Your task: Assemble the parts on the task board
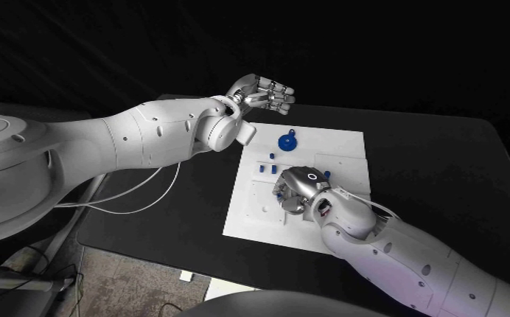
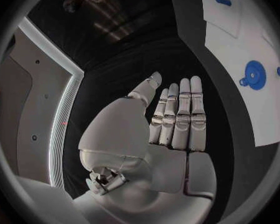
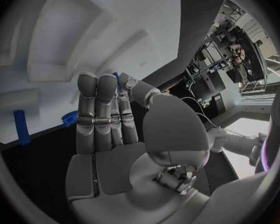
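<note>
— Head view: where are the hands relative to the task board (image 1: 342, 156)?

— The left hand (image 1: 262, 96) hangs beyond its far left corner over the black desk (image 1: 446, 169), fingers straight and side by side, holding nothing. The right hand (image 1: 300, 189) rests on the board's middle.

— Holding a part?

— Most likely, yes. A round blue part (image 1: 287, 141) lies on the board's far side, small blue parts (image 1: 272, 158) near it.

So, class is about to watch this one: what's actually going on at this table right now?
A two-armed robot is working at a white task board with small blue parts on a black table. Its right hand is down over the middle of the board, among the small parts; it most likely holds one. Its left hand is raised beyond the board's far corner, fingers straight, holding nothing. A round blue part lies untouched on the board.
</note>
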You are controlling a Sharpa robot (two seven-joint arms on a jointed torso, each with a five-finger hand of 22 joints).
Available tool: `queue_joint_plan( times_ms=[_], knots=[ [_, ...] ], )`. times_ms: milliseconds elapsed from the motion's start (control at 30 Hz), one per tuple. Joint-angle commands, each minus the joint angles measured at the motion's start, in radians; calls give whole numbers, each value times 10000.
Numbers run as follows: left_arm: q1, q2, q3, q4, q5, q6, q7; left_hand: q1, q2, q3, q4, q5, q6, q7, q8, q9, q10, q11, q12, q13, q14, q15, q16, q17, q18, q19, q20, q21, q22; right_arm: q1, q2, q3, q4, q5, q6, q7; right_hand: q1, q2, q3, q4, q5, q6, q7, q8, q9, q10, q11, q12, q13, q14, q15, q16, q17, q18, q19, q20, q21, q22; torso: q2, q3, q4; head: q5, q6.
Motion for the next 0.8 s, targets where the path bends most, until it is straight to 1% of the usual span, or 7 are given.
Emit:
queue_joint_plan(
  times_ms=[33, 233, 367, 467, 533, 633, 800],
  knots=[
    [7, 32, 11, 17, 63, 139, 71, -2, 32, 3, 77, 34, -70, -8, -14, -9, -48, 40, 3, -4, -22, 26, 8, 15, 67, 70, -25, 58, -9, -52, 55, -133, -98, -300, 331, -196, -13, 88, 25, -59, 34, 1, 44, 28, 5, 1, 22, 23, 12, 5, -47, 67, -9, 127, 195, -45, 12, 366, 5, 9, 14, 2, -21],
    [7, 35, 11, 19, 63, 151, 60, -2, 32, 3, 77, 34, -70, -8, -14, -9, -48, 40, 3, -4, -22, 26, 8, 15, 67, 70, -25, 58, -9, -52, 163, -295, -236, -487, 333, -425, -8, 89, 22, -65, 49, -14, 48, 28, -3, -13, 27, 21, 12, -7, -38, 70, -21, 134, 185, -33, -10, 365, 12, 17, 34, -3, -30],
    [8, 26, 11, 35, 61, 189, 54, 8, 42, 1, 78, 36, -60, -12, -12, -9, -28, 33, 6, -3, 2, 18, 13, 20, 70, 91, -31, 68, -43, -51, 174, -331, -270, -452, 205, -450, -21, 70, 40, -59, 95, -71, 68, 24, -17, -95, 51, 21, 8, -2, -23, 71, -44, 138, 179, -26, -56, 348, 7, 1, 14, 12, -33],
    [8, 24, 10, 45, 59, 206, 49, 12, 47, 5, 78, 36, -55, -13, -10, -8, -29, 32, 3, -4, 7, 15, 13, 21, 71, 94, -33, 70, -42, -51, 170, -344, -288, -248, 142, -365, -131, -38, -5, -2, 415, -380, 157, 9, -59, -437, 153, 16, -5, -10, 43, 96, -48, 163, 175, 24, -72, 342, 3, 4, 5, 31, -36],
    [8, 22, 10, 48, 59, 210, 47, 12, 47, 5, 78, 36, -55, -13, -10, -8, -29, 32, 3, -4, 7, 15, 13, 21, 71, 94, -33, 70, -42, -50, 164, -347, -279, -130, 77, -315, -579, -353, -815, 297, 500, -894, 185, 7, -82, -999, 258, 18, -10, 27, 167, 114, -64, 208, 206, 126, -298, 218, 0, 8, 4, 36, -34],
    [9, 14, 10, 51, 59, 215, 45, 7, 40, -3, 79, 28, -61, -8, -12, -8, -35, 34, 4, -4, 2, 18, 7, 19, 66, 94, -34, 66, -46, -49, 138, -350, -233, 29, -74, -234, -333, -351, -2400, 585, 407, -1211, 261, 19, -75, -1450, 399, 20, -11, 47, 271, 107, -176, 387, 404, 282, -719, -196, -4, 16, 3, 40, -35],
    [9, -3, 10, 50, 60, 230, 41, 7, 40, -3, 79, 28, -61, -8, -12, -8, -35, 34, 4, -4, 2, 18, 7, 19, 66, 94, -34, 66, -46, -49, 45, -352, -57, 140, -419, -165, -30, -362, -3644, 634, 714, -1396, 319, 15, -81, -2030, 548, 28, 2, 13, 355, 103, -326, 494, 411, 385, -1152, -528, -5, 12, 6, 28, -35]
  ],
)
